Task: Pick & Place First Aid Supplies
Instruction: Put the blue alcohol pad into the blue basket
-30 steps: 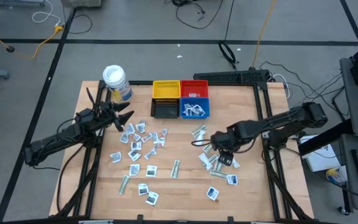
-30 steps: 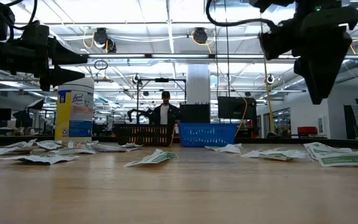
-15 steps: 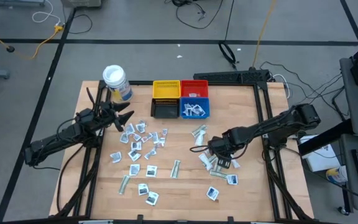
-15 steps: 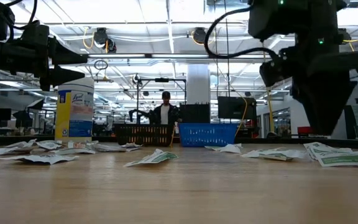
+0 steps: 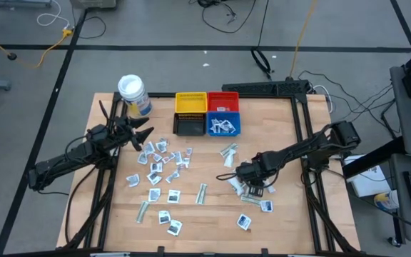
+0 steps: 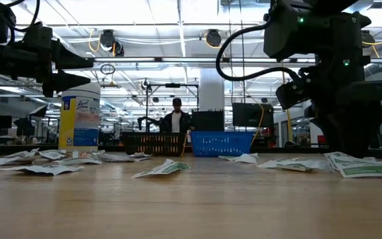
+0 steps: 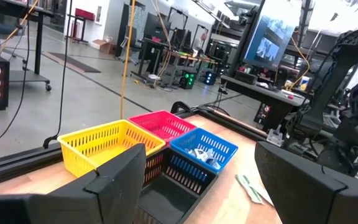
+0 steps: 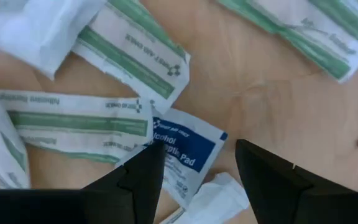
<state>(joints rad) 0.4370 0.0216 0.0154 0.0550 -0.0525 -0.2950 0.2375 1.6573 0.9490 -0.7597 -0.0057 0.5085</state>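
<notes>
Wood surface (image 5: 205,214), pale, w/ grey floor and cables around it; low view looks into a big lit workshop, a person (image 6: 176,119) standing far back behind the bins. Yellow bin (image 5: 190,103), red bin (image 5: 223,101), black bin (image 5: 189,125) and blue bin (image 5: 223,125) sit in a block at the far edge, white-lidded jar (image 5: 133,93) just left of them. I see first aid supplies (image 5: 164,168) scattered mid-surface, a second clump on the right, a few in the blue bin.

Right tool (image 5: 252,184) is down over that right clump. Via right wrist cam, a blue-marked alcohol pad packet (image 8: 188,152) lies directly between my two fingers (image 8: 135,183), green-striped strips beside and partly over it. Fingers are spread apart, nothing gripped; can't tell if tips touch the wood.

Right arm reaches in low from the right edge, wrist bent down. Left tool (image 5: 143,138) hovers high near the jar, fingers wide, empty, arm stretched diagonally from the left front.
</notes>
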